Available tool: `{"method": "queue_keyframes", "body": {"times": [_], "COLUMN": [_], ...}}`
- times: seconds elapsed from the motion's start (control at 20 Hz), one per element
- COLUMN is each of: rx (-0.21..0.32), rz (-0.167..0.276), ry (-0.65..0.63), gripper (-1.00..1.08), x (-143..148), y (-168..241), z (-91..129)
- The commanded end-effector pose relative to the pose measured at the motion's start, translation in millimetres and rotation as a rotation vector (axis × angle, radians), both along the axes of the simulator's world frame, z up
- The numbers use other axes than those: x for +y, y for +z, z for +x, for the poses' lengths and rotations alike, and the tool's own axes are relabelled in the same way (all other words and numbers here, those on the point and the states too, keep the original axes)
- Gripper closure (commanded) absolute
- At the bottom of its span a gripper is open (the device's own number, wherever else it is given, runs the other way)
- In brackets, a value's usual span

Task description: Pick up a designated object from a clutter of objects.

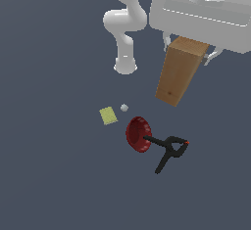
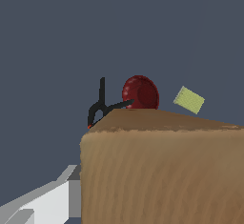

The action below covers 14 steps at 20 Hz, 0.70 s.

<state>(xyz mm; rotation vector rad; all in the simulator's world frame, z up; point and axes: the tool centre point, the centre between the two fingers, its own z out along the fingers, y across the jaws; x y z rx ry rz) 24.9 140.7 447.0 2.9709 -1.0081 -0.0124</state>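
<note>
Tall rectangular wood-grained brown box (image 1: 179, 71), plain-sided and tilted, pinched at its top by white gripper (image 1: 188, 45), clear of floor.

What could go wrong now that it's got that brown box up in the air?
The box hangs tilted from the gripper, held only near its top, so it might swing or slip out. If it dropped, it could land near the red bowl and clamp and knock them about. How firmly the fingers grip cannot be seen.
</note>
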Motion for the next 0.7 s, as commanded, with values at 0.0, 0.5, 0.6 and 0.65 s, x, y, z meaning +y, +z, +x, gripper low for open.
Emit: {"method": "queue_keyframes", "body": {"times": [0.0, 0.5, 0.6, 0.65], "rx": [-0.009, -0.009, -0.009, -0.009], "rz": [0.002, 0.002, 0.002, 0.002], "ry": [0.000, 0.000, 0.000, 0.000], "gripper": [1.08, 1.08, 1.08, 1.08], "x": [0, 0, 0, 0], "y": [15, 34, 35, 35], "z": [5, 16, 16, 16]}}
